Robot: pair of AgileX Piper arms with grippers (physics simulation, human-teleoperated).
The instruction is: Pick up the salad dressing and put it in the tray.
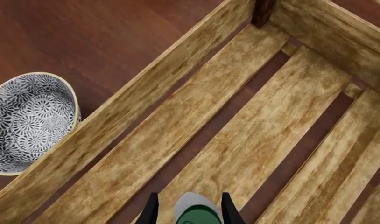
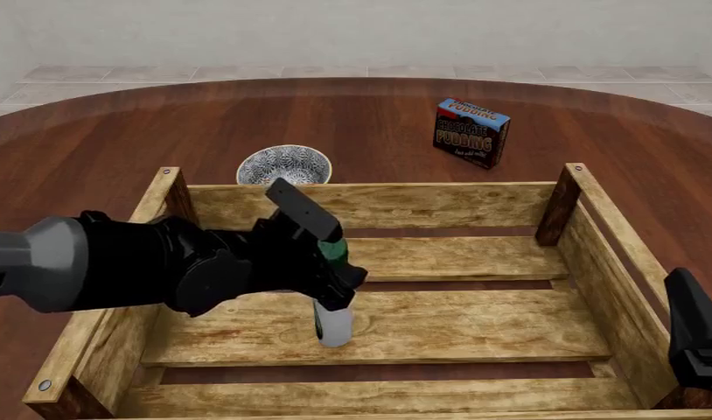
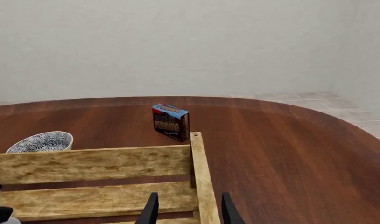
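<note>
We are reaching over the tray [image 2: 589,229], where the salad dressing [image 2: 332,325] is standing upright at a middle slat, whether touching it or not I cannot tell. Our left hand [image 2: 332,267] is open around it near the cap, so only backing away remains. Our right hand [image 3: 186,210] is sitting parted, holding nothing.

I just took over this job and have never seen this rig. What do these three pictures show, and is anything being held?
Two simulated robot arms work at a round wooden table. The front view looks down from behind them. The left gripper is open around, not holding, the salad dressing, a white green-capped bottle standing upright inside the tray, whether touching its slats or just above I cannot tell. The left wrist view looks along that gripper's fingers at the bottle's cap. The right gripper is open and empty, over the tray's right wall. A patterned bowl and pudding box sit beyond the tray.
</note>
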